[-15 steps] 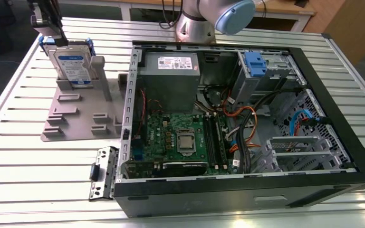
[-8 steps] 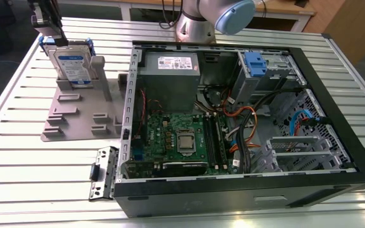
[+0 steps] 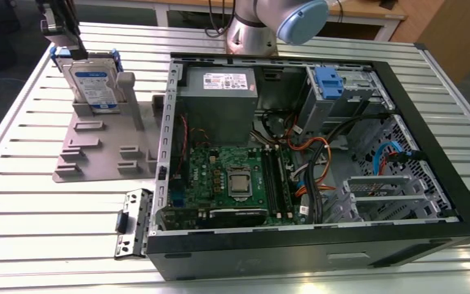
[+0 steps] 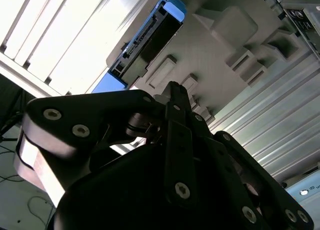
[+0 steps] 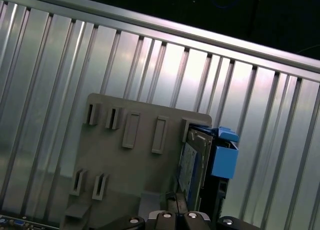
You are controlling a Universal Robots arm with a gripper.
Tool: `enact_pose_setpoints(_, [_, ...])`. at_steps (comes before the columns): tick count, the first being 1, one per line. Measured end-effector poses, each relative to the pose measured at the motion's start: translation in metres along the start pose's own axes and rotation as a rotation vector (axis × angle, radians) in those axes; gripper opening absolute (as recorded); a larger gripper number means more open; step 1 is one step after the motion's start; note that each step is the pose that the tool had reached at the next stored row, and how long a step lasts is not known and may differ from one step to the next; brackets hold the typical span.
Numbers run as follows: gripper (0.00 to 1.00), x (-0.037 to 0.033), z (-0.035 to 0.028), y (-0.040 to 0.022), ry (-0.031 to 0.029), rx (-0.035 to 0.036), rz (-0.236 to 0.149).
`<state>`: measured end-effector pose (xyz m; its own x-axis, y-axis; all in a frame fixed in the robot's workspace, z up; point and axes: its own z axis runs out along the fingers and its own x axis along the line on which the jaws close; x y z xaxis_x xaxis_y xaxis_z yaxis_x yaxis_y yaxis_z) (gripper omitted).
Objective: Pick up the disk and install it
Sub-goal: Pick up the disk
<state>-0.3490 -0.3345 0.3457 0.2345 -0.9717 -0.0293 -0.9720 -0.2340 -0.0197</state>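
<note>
The disk (image 3: 95, 82) stands upright on its edge in a grey plastic holder (image 3: 104, 153) at the exterior view's left, silver with a white-and-blue label and blue rails. My gripper (image 3: 75, 52) hangs just above the disk's top edge, its fingers together and holding nothing. In the first wrist view the disk (image 5: 192, 165) with its blue rail sits in the holder (image 5: 125, 165) right beyond my gripper (image 5: 177, 200). In the second wrist view the disk (image 4: 145, 39) lies past the dark gripper (image 4: 172, 87).
An open computer case (image 3: 300, 251) lies on the slatted metal table (image 3: 39, 220) at the exterior view's right. Inside it are a grey power supply (image 3: 217, 98), a motherboard (image 3: 227, 177), cables and a metal drive cage with a blue latch (image 3: 327, 79). The arm's base (image 3: 251, 30) stands behind the case.
</note>
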Motion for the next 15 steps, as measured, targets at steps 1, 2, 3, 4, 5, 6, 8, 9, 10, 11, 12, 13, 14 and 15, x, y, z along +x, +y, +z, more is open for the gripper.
enact_pose_setpoints(1, [0.11, 0.0, 0.0, 0.0, 0.0, 0.0, 0.0])
enact_pose_setpoints(2, [0.17, 0.0, 0.0, 0.0, 0.0, 0.0, 0.0])
enact_pose_setpoints(3, [0.17, 0.0, 0.0, 0.0, 0.0, 0.0, 0.0])
enact_pose_setpoints(4, [0.23, 0.0, 0.0, 0.0, 0.0, 0.0, 0.0])
enact_pose_setpoints(5, [0.29, 0.0, 0.0, 0.0, 0.0, 0.0, 0.0])
enact_pose_setpoints(6, [0.29, 0.0, 0.0, 0.0, 0.0, 0.0, 0.0])
enact_pose_setpoints(8, [0.41, 0.0, 0.0, 0.0, 0.0, -0.0001, -0.001])
enact_pose_setpoints(9, [0.47, 0.0, 0.0, 0.0, 0.0, -0.0001, -0.001])
enact_pose_setpoints(10, [0.47, 0.0, 0.0, 0.0, 0.0, 0.0, -0.001])
enact_pose_setpoints(11, [0.53, 0.0, 0.0, 0.0, 0.0, -0.0001, -0.001])
enact_pose_setpoints(12, [0.53, 0.0, 0.0, 0.0, 0.0, -0.0001, -0.001])
enact_pose_setpoints(13, [0.59, 0.0, 0.0, 0.0, 0.0, -0.0001, -0.001])
enact_pose_setpoints(14, [0.59, 0.0, 0.0, 0.0, 0.0, -0.0001, -0.001])
enact_pose_setpoints(15, [0.59, 0.0, 0.0, 0.0, 0.0, -0.0001, 0.0])
